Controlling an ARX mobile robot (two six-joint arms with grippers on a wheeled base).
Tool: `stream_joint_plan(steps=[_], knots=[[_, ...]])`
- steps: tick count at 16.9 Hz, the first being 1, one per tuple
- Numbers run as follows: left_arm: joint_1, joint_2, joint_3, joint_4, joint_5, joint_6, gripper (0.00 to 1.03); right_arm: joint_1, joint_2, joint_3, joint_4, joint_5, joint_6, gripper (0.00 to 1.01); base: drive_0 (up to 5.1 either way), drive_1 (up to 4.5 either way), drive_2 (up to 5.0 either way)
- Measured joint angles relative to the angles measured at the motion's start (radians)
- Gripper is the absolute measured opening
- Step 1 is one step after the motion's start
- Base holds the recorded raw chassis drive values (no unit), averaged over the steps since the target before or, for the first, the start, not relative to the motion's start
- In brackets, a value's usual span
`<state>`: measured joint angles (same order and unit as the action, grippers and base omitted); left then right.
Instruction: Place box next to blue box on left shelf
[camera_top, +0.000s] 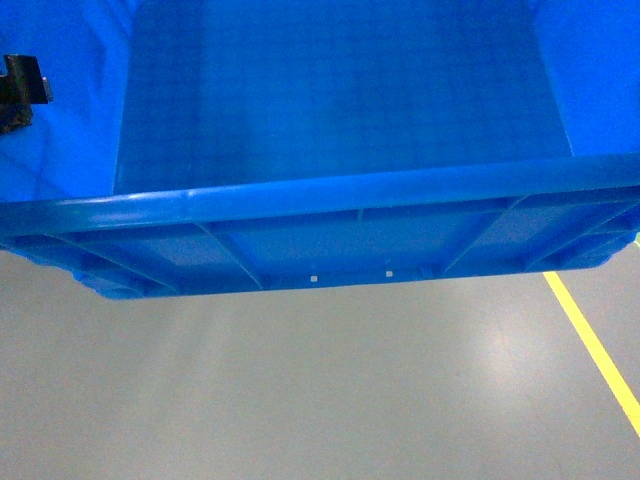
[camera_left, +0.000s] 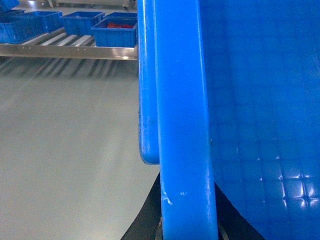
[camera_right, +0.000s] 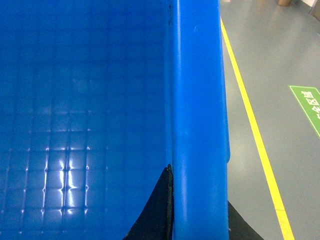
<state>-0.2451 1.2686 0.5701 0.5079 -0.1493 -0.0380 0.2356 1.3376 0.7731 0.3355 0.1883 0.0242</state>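
The box (camera_top: 330, 100), a large bright blue crate with a grid floor, fills the top of the head view and hangs above the grey floor. My left gripper (camera_left: 187, 200) is shut on its left rim, with a black finger (camera_left: 147, 220) on each side of it. My right gripper (camera_right: 199, 205) is shut on the right rim (camera_right: 197, 100) in the same way. A black part of the left gripper (camera_top: 22, 85) shows at the crate's left wall. Far off in the left wrist view stands the left shelf (camera_left: 70, 51), with blue boxes (camera_left: 80, 21) on its rollers; the nearest blue box (camera_left: 115, 31) holds red items.
A yellow floor line (camera_top: 590, 340) runs along the right of the crate, seen too in the right wrist view as the yellow line (camera_right: 250, 125). A green floor sign (camera_right: 307, 105) lies beyond it. Bare grey floor (camera_left: 65, 150) stretches between me and the shelf.
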Motion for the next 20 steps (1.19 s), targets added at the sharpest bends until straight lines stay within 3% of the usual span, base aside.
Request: stream_joint_plan(steps=[20], knots=[[0.000,0.000,0.000,-0.001,0.000,0.000,0.06,0.000,0.000,0.000,0.001,0.000,0.000,0.08,0.0,4.38,-4.3]])
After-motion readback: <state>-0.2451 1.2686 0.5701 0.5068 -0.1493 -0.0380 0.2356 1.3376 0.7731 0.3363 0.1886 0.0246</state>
